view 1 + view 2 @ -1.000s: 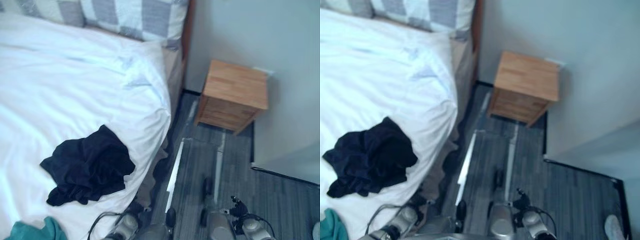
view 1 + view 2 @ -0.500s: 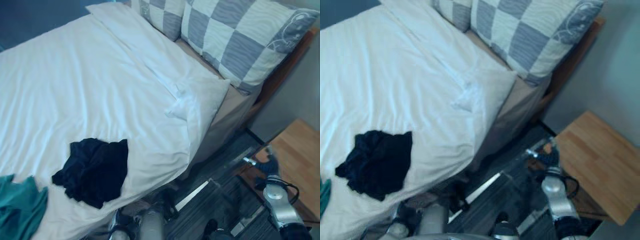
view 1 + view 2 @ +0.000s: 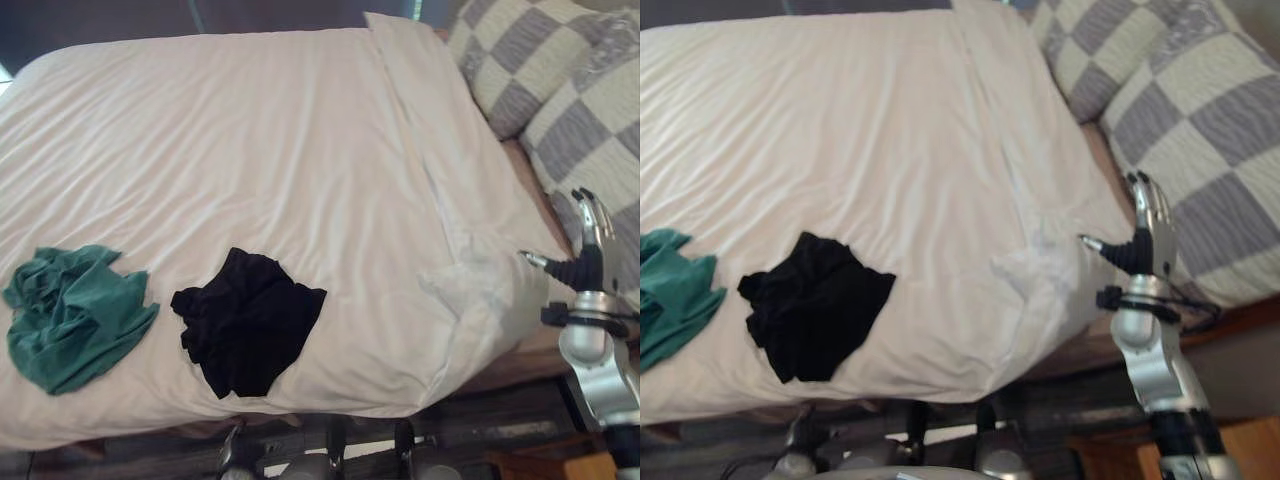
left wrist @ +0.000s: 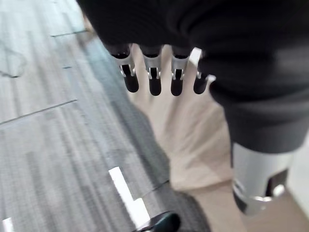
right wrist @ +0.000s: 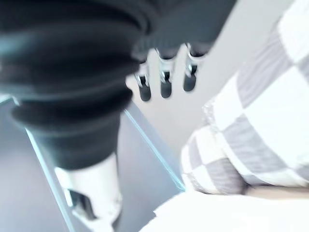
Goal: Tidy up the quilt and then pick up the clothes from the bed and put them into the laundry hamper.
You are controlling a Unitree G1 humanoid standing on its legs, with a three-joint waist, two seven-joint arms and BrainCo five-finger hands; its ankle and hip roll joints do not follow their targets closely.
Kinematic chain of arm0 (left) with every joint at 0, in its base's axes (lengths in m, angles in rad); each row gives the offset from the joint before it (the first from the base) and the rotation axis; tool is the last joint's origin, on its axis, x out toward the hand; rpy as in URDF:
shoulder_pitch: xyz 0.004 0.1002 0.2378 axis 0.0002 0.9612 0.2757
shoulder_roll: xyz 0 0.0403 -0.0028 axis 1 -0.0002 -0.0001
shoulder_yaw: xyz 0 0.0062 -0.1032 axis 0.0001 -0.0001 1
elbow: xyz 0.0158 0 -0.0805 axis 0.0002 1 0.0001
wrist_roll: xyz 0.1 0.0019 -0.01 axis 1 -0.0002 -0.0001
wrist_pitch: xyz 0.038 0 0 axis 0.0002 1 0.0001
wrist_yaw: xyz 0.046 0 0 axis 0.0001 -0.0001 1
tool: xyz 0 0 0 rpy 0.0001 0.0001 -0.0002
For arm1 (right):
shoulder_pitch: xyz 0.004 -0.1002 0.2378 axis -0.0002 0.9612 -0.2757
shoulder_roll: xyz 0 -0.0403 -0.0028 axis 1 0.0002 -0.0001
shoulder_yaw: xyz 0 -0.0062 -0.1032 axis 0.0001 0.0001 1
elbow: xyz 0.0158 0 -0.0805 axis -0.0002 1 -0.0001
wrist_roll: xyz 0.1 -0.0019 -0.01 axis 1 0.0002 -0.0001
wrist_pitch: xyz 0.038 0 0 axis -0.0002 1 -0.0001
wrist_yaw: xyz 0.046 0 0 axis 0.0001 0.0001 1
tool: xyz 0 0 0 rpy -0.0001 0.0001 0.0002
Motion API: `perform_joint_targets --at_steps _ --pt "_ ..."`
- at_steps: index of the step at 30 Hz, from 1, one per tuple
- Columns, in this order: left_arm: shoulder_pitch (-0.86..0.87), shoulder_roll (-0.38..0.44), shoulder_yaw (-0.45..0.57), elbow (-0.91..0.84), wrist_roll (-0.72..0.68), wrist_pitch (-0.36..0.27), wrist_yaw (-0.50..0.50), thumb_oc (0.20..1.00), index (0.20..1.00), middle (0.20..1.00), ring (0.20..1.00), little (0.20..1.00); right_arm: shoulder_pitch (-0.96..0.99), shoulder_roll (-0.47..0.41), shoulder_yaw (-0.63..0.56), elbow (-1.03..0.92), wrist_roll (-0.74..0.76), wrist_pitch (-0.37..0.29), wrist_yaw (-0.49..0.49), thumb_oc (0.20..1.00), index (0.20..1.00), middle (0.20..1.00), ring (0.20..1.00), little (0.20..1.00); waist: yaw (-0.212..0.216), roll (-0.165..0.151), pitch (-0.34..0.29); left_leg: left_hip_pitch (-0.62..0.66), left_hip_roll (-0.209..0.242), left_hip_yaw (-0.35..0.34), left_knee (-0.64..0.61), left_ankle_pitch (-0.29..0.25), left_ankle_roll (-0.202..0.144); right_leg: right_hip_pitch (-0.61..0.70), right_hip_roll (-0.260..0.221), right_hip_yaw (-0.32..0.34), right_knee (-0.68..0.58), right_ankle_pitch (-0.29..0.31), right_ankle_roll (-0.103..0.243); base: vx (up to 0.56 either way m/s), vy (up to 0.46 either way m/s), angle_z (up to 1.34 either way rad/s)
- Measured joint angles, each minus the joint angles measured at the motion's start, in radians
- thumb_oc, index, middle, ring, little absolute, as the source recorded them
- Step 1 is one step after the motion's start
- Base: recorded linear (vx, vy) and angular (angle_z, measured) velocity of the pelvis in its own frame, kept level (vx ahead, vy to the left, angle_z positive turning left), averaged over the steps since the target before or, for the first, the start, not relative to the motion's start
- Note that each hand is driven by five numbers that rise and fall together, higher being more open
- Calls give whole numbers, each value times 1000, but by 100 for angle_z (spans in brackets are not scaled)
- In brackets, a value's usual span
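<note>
A white, softly creased quilt covers the bed, its near corner at about four o'clock bunched and rumpled beside two grey-and-white checked pillows at two o'clock. On the quilt lie a crumpled black garment at six o'clock and, close beside it at eight o'clock, a teal-green crumpled garment. The right hand is raised at the four-o'clock edge of the bed, just beside the bunched corner, fingers straight and thumb spread, holding nothing. The left hand hangs low over grey plank flooring, its fingers relaxed and straight, empty too. The quilt looks mostly spread, so the step in hand appears to be smoothing that corner. The risks from here, as I judge them: an open-handed sweep could drag the cloth sideways and pull fresh wrinkles, or tug the quilt so the black garment near the edge slides off onto the floor.
</note>
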Motion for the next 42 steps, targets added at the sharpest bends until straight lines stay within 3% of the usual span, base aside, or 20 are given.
perform_joint_targets --at_steps 2,5,7,8,9,10,11,12,13,17,22,23,24,26,32,33,34,40,41,42 --pt "39 2 7 -25 -7 -2 -5 1000 1000 1000 1000 1000 -63 -6 36 76 1 27 8 1000 1000 1000 1000 1000 7 -11 1 -3 10 -9 -1 20 -5 46 18 -28 -91 47 -18 -71 -179 40" --pt "34 -1 -8 -49 -9 -12 -6 1000 1000 1000 1000 1000 -146 -12 91 224 17 41 9 1000 1000 1000 1000 1000 26 -22 7 -51 21 -17 45 53 -47 57 27 -92 -90 46 -19 -106 -66 52" --pt "12 9 -7 -51 -11 -17 -6 1000 1000 1000 1000 1000 -170 -11 117 261 49 53 18 1000 1000 1000 1000 1000 23 -42 20 -85 40 69 81 36 -64 55 18 -127 -90 44 -42 -158 -58 65" --pt "-3 23 0 -49 -11 -17 -4 1000 1000 1000 1000 1000 -187 -5 139 301 73 54 24 1000 1000 1000 1000 1000 22 -62 31 -92 77 180 106 -13 -67 59 -3 -157 -90 28 -71 -104 -57 67" --pt "-17 40 10 -48 -11 -17 -5 1000 1000 1000 1000 1000 -210 -4 177 375 102 64 47 1000 1000 1000 1000 1000 17 -81 41 -97 123 235 132 -38 -86 61 -14 -171 -90 28 -72 -44 -26 58" --pt "-22 45 9 -48 -11 -17 -5 1000 1000 1000 1000 1000 -214 -1 186 409 121 68 58 1000 1000 1000 1000 1000 17 -81 42 -88 138 230 128 -37 -88 61 -16 -174 -90 28 -72 8 44 37" --pt "-23 44 7 -47 -11 -17 -6 1000 1000 1000 1000 1000 -223 5 186 463 146 77 77 705 705 705 705 705 17 -66 45 -64 167 191 100 -26 -100 62 -14 -177 -90 30 -68 -19 135 16" --pt "-22 36 -15 -42 -11 -15 -13 1000 1000 1000 1000 1000 -246 2 186 556 190 94 108 200 200 200 200 200 10 -5 54 -14 187 143 54 -2 -105 64 -2 -179 -90 39 -51 -87 184 26" --pt "-41 41 -24 -35 -10 -13 -26 1000 1000 1000 1000 1000 -258 3 187 612 228 105 131 200 200 200 200 200 -13 14 70 -3 181 146 20 3 -131 55 -14 -195 -82 43 -30 -127 175 18" --pt "-84 61 -20 -18 -10 5 -30 1000 1000 1000 1000 1000 -252 7 188 628 286 122 182 200 200 200 200 200 -9 15 92 -30 127 153 23 12 -127 7 -68 -176 -52 35 13 -48 97 1" --pt "-90 84 -10 -18 -8 15 -48 1000 1000 1000 1000 1000 -132 9 90 478 285 114 224 200 200 200 200 200 -8 -1 95 -14 79 157 12 5 -79 22 -115 -165 -68 52 52 -4 108 1" --pt "-82 82 -10 -18 -7 21 -50 1000 1000 1000 1000 1000 -67 11 59 426 284 100 226 743 743 743 743 743 -15 0 95 -2 74 161 -3 4 -78 27 -115 -159 -78 58 62 23 155 -1" --pt "-81 81 -7 -18 -6 22 -53 1000 1000 1000 1000 1000 -11 19 18 373 282 95 228 1000 1000 1000 1000 1000 -16 -1 95 0 71 161 -4 2 -71 33 -117 -159 -84 61 65 39 148 -3" --pt "-54 69 21 -19 1 24 -64 1000 1000 1000 1000 1000 134 75 -91 244 272 79 220 1000 1000 1000 1000 1000 -43 -6 93 15 70 167 -8 -2 -70 42 -117 -147 -88 63 68 26 85 -15" --pt "-15 11 24 -20 43 27 -70 1000 1000 1000 1000 1000 369 194 -289 192 236 93 132 1000 1000 1000 1000 1000 -147 -25 76 48 74 232 -10 -10 -74 34 -115 -84 -90 76 77 16 103 -33" --pt "-10 9 26 -18 43 27 -71 1000 1000 1000 1000 1000 382 203 -304 194 237 101 115 940 940 940 940 940 -148 -24 67 49 76 245 -10 -10 -72 30 -117 -76 -90 77 79 28 82 -47" --pt "-12 8 17 -17 46 28 -71 1000 1000 1000 1000 1000 413 214 -335 182 237 103 87 1000 1000 1000 1000 1000 -174 -26 54 53 78 263 -11 -14 -74 20 -113 -57 -91 78 80 10 45 -46" --pt "-15 -26 -7 -20 73 23 -67 1000 1000 1000 1000 1000 448 242 -442 -59 199 126 -42 1000 1000 1000 1000 1000 -227 -3 0 79 84 315 -11 -29 -79 15 -111 -3 -95 89 82 45 49 -30" --pt "-15 -29 -17 -20 81 19 -68 1000 1000 1000 1000 1000 440 244 -446 -180 191 111 -61 209 209 209 209 209 -228 4 -6 80 88 323 -11 -30 -81 11 -108 0 -94 92 82 10 7 -16" --pt "-16 -31 -23 -21 82 18 -68 1000 1000 1000 1000 1000 425 239 -445 -205 181 95 -67 200 200 200 200 200 -227 2 -11 78 89 322 -11 -31 -80 10 -106 0 -95 91 82 57 6 -8"
